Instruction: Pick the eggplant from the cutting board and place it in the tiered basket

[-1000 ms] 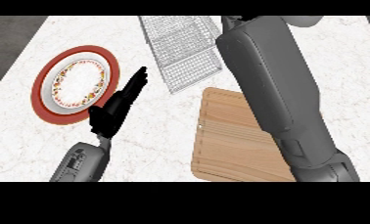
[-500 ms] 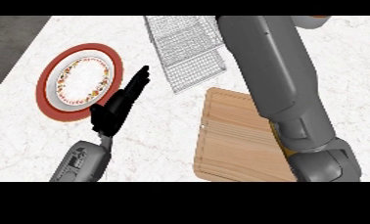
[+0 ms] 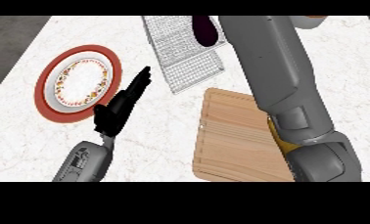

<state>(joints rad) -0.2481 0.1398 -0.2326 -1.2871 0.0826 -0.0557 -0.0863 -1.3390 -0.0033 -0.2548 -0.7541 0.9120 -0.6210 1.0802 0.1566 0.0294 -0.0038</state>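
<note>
One eggplant (image 3: 204,30), dark purple, lies on the wire mesh of the tiered basket (image 3: 184,56) near the top of the view, against the edge of the right forearm. That grey forearm (image 3: 278,81) runs from the lower right corner up across the counter to the basket, and the right hand at its end is hidden beyond it, so whether its fingers are spread or curled cannot be told. Below the basket sits the wooden cutting board (image 3: 235,142), its right edge covered by the forearm. Left of the board, the left hand (image 3: 119,108) shows with its fingers straight and close together, pointing up toward the basket and holding nothing. Further left, a red-rimmed plate (image 3: 80,81) with a patterned white centre rests on the marble counter (image 3: 159,135).
</note>
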